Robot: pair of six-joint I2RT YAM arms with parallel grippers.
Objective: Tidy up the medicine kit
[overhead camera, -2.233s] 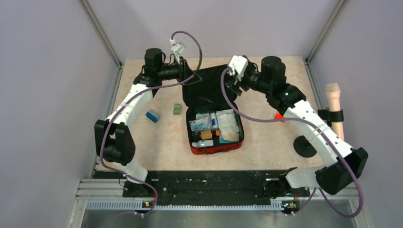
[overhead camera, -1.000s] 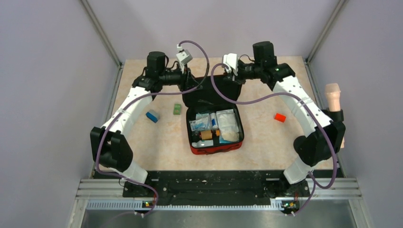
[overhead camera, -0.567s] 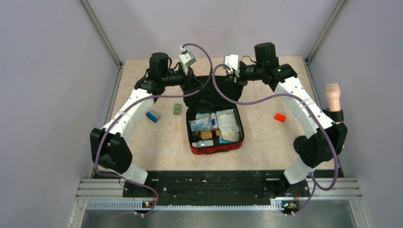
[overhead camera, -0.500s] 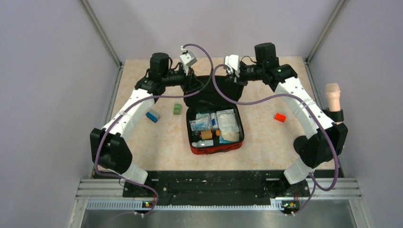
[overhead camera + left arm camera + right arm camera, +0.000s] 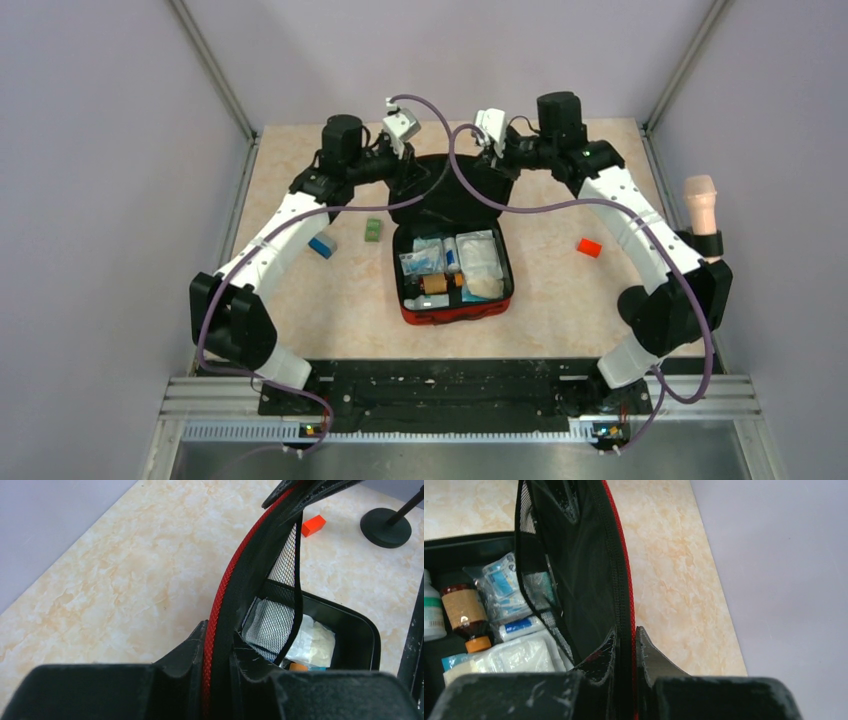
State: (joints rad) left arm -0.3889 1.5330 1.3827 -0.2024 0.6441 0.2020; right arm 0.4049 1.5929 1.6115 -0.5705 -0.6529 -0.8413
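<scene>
The kit point(image 5: 452, 313) is showing a red shell with black mesh lining. The table point(image 5: 340, 290) is showing beige marbling, carrying a blue box point(image 5: 320, 245), a green packet point(image 5: 373, 229) and an orange-red block point(image 5: 589, 247).

You had a small blue box point(image 5: 320, 245) and a green packet point(image 5: 373, 230) lying apart on the marbled table point(image 5: 560, 290), toward its left. On the right lay an orange-red block point(image 5: 589, 247), near a black round stand base point(image 5: 385, 527); a beige cylinder point(image 5: 702, 205) stood upright at the right edge

Left hand point(image 5: 217, 647) and right hand point(image 5: 626, 636) closed onto the medicine kit point(image 5: 455, 312) lid point(image 5: 450, 198), lifting it.
</scene>
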